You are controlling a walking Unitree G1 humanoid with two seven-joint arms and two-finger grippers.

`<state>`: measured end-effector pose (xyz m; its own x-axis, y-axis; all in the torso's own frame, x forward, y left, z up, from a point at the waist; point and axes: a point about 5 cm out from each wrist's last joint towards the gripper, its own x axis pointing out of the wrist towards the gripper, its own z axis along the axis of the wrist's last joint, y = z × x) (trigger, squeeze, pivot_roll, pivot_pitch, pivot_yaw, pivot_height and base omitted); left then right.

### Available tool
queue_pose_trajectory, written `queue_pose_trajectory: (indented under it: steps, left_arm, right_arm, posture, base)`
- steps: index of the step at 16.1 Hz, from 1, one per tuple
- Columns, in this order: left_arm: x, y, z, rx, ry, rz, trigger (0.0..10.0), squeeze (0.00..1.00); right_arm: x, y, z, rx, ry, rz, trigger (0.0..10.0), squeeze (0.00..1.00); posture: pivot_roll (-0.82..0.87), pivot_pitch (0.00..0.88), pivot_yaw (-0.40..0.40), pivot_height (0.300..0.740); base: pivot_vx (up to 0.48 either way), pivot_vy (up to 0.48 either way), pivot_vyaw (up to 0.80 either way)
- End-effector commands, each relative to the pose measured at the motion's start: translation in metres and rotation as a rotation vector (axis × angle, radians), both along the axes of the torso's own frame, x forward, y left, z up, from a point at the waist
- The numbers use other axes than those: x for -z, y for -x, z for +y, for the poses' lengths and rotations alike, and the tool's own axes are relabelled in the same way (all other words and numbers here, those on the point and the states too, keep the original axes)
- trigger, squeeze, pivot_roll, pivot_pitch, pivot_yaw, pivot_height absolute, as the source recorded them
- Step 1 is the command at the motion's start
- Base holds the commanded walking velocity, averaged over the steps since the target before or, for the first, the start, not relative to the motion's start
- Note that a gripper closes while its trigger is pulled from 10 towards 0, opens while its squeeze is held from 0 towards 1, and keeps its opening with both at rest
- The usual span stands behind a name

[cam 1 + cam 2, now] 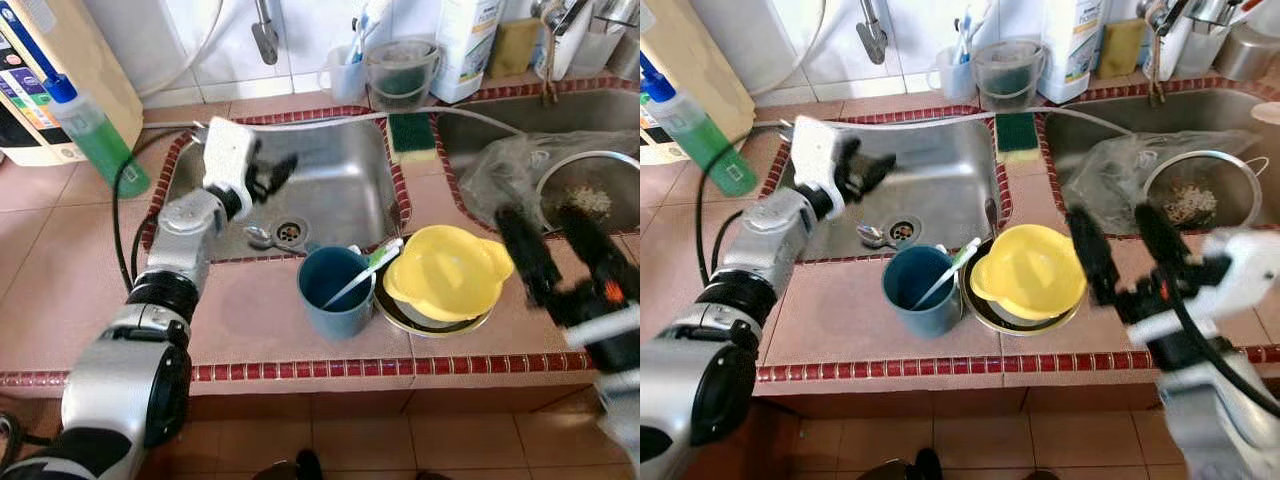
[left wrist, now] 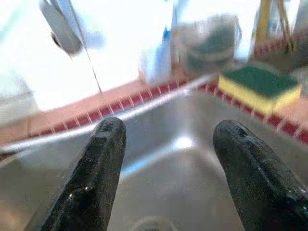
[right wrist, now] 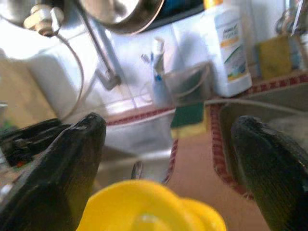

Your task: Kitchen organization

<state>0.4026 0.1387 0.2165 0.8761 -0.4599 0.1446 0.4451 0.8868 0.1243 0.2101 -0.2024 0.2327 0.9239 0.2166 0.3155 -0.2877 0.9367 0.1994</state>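
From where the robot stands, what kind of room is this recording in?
Most likely a home kitchen, at the sink counter. A steel sink is set in a tiled counter, a green and yellow sponge lies on its rim, and a blue cup stands beside a yellow bowl.

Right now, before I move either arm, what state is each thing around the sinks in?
Left gripper: open, empty, over the left sink.
Right gripper: open, empty, beside the yellow bowl.
Yellow bowl: upright, tilted on a dark plate.
Blue cup: upright, a utensil inside.
Sponge: flat on the divider.
Green bottle: upright, capped.
Strainer: in the right sink, holding scraps.
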Motion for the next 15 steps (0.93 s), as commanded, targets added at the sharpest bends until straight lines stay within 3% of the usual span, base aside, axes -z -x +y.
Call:
queue_pose_trajectory:
  steps: [1,3,7,11,12,15]
  left_arm:
    - [-0.003,0.003,0.008,-0.046,0.043,-0.030,10.0,0.00]
    - [-0.006,0.007,0.009,-0.086,0.054,-0.073,10.0,0.00]
    - [-0.004,0.019,0.012,-0.109,0.080,-0.095,10.0,0.00]
    - [0.011,0.041,0.022,-0.173,0.141,-0.092,10.0,0.00]
    - [0.015,0.047,0.024,-0.196,0.140,-0.099,10.0,0.00]
    - [0.027,0.056,0.031,-0.250,0.118,-0.097,10.0,0.00]
  right_arm:
    - [0.001,-0.006,0.001,0.041,-0.011,-0.019,10.0,0.00]
    - [0.000,-0.013,0.003,0.093,-0.042,-0.049,10.0,0.00]
    - [0.004,-0.027,0.003,0.222,0.004,-0.065,10.0,0.00]
    - [0.015,-0.046,0.011,0.360,0.137,-0.063,10.0,0.00]
    - [0.017,-0.050,0.016,0.371,0.196,-0.079,10.0,0.00]
    - [0.023,-0.061,0.022,0.374,0.251,-0.091,10.0,0.00]
  posture:
    - [-0.17,0.144,0.146,0.740]
    - [-0.16,0.136,0.140,0.740]
    - [-0.14,0.112,0.127,0.740]
    - [-0.11,0.068,0.103,0.740]
    - [-0.11,0.058,0.093,0.740]
    - [-0.07,0.027,0.056,0.740]
  base:
    - [0.000,0.000,0.00]
    - [0.000,0.000,0.00]
    - [0.000,0.000,0.00]
    - [0.000,0.000,0.00]
    - [0.000,0.000,0.00]
    - [0.000,0.000,0.00]
